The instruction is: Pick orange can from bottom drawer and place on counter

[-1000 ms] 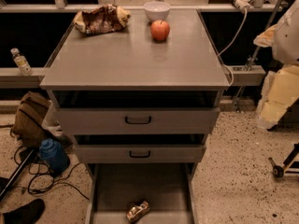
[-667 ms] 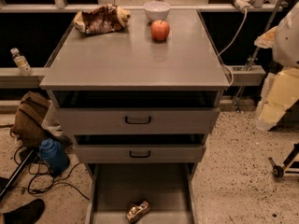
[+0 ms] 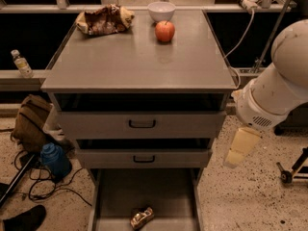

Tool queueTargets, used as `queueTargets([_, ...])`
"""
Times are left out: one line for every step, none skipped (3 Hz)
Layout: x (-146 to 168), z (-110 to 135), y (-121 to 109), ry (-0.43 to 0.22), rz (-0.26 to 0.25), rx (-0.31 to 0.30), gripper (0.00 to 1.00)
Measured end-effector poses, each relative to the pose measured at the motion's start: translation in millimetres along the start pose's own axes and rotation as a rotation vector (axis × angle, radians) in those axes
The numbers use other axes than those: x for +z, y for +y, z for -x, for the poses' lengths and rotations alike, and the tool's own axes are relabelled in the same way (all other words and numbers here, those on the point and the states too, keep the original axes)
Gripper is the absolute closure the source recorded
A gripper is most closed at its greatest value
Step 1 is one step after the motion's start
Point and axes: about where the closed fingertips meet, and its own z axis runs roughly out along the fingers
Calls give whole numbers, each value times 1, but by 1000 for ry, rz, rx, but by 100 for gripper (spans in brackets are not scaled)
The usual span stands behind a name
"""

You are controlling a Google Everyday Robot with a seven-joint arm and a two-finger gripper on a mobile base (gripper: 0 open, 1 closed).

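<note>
The orange can [image 3: 142,217] lies on its side on the floor of the open bottom drawer [image 3: 159,191], near its front edge. The grey counter [image 3: 139,57] tops the cabinet above two shallower drawers, both pulled out slightly. My gripper [image 3: 240,147] hangs from the white arm [image 3: 274,90] at the right of the cabinet, level with the middle drawer. It is above and to the right of the can, apart from it and from the cabinet. Nothing shows in it.
On the counter's far end sit a red apple [image 3: 165,31], a white bowl [image 3: 161,10] and a wrinkly snack bag [image 3: 103,19]. On the floor at left lie a brown bag [image 3: 31,121], a blue object [image 3: 55,160], cables and a shoe [image 3: 24,219]. A wheeled stand [image 3: 293,170] is at right.
The arm has swung left and down, bringing my gripper closer to the cabinet's right side. The can and the counter items have not moved.
</note>
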Motion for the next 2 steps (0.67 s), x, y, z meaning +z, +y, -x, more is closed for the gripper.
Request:
queueTargets([0,0,0,0,-1,0,0])
queueTargets([24,7,5,-32,-2,2,0])
